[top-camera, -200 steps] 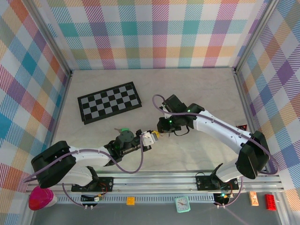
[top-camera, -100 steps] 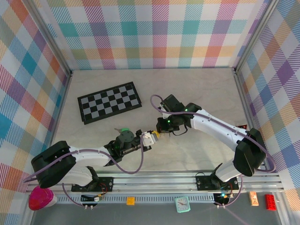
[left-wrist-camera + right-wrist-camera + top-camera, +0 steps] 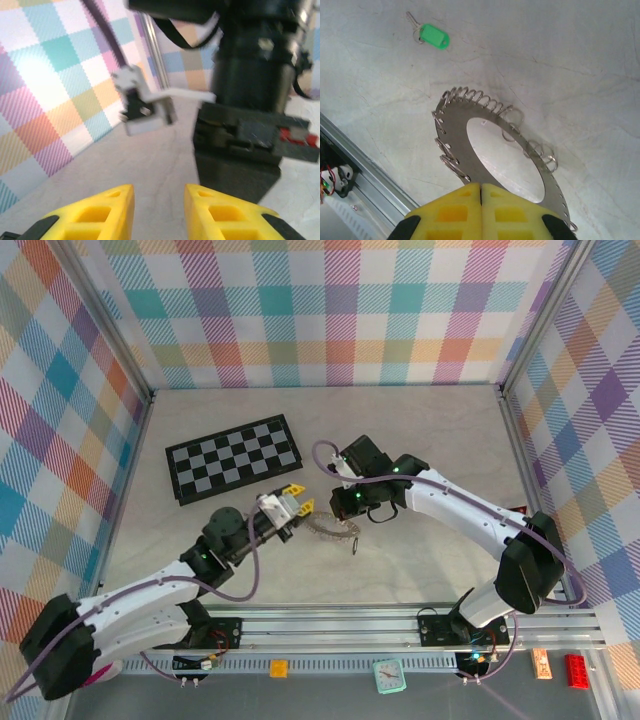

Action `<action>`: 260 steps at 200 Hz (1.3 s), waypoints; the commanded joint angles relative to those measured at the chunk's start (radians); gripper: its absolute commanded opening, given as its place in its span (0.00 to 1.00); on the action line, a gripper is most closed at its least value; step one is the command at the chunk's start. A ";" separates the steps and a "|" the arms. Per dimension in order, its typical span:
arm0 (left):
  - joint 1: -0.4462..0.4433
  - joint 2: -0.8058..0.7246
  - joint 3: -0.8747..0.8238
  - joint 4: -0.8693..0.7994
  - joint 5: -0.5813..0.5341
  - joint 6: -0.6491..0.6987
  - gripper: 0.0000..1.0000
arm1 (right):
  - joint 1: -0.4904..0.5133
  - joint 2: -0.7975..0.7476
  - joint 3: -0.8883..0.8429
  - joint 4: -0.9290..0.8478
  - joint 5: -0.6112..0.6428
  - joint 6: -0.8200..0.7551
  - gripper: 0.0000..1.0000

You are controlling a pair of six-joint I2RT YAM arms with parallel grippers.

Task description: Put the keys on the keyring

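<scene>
seen from above, two robot arms are reaching in from the 6 o'clock edge of a pale desk (image 3: 430, 430) and meeting near its middle. the keyring (image 3: 330, 528) – a thin, flat, silvery ring with small wire loops along its rim – is held above the desk by the right hand, just toward 6 o'clock from centre, between the two hands.

the left hand (image 3: 300, 497) is hovering at about 10 o'clock from the keyring. in its own wrist view the two yellow fingers (image 3: 107, 212) are standing partly apart with a clear gap between them, and they are holding nothing. a blurred black section of the right arm (image 3: 245, 100) is rising directly ahead of them.

the right hand (image 3: 481, 192) is pointing down and holding the keyring, its yellow fingers pressed almost together on its rim. the fingertips are covering the near rim of the ring, at its 6 o'clock in that view – they are gripping the metal.

in the same view a green-headed key (image 3: 434, 38) is lying flat on the desk at 11 o'clock from the keyring, well apart from it and not threaded on.

a black-and-white chessboard (image 3: 233, 457) is sitting toward 10 o'clock on the desk, away from both hands.
</scene>
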 commanded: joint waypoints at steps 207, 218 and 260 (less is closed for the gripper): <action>0.213 0.390 0.200 -0.248 0.652 0.024 0.25 | -0.029 -0.306 -0.353 0.485 -0.249 -0.507 0.00; 0.213 0.390 0.193 -0.249 0.670 0.039 0.26 | -0.030 -0.318 -0.367 0.502 -0.247 -0.523 0.00; 0.213 0.399 0.195 -0.298 0.718 0.107 0.29 | -0.034 -0.328 -0.383 0.522 -0.256 -0.570 0.00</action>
